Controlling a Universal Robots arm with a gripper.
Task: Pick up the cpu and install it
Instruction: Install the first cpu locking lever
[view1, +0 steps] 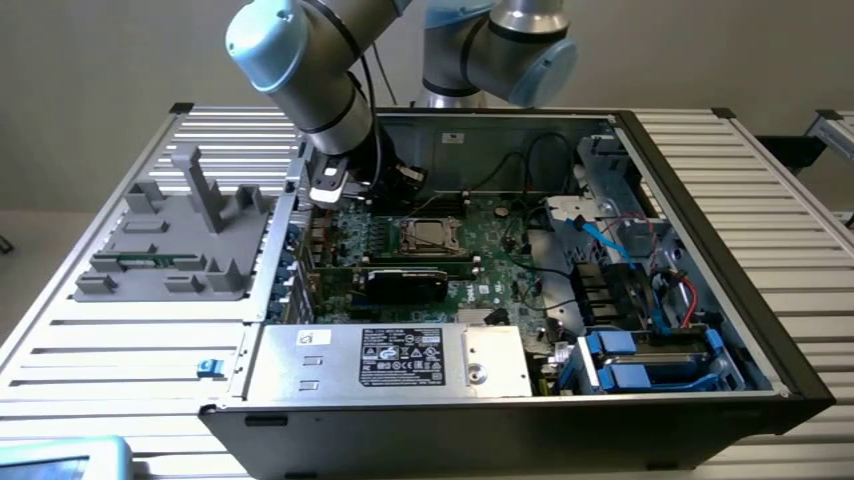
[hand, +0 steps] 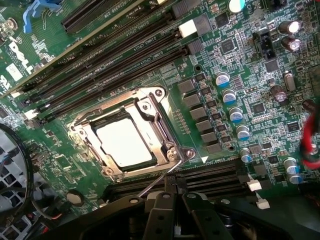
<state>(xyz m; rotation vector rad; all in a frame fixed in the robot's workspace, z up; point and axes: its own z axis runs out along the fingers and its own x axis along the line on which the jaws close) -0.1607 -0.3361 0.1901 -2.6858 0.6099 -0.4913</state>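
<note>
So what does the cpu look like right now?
The cpu is a flat square chip with a pale, shiny metal top. It lies level inside the socket on the green board, with the metal frame around its edges. The tool is not holding it.

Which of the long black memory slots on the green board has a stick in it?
In the exterior view, the black slot row below the silver square cpu holds a green strip; wrist-view slots look bare.
</note>
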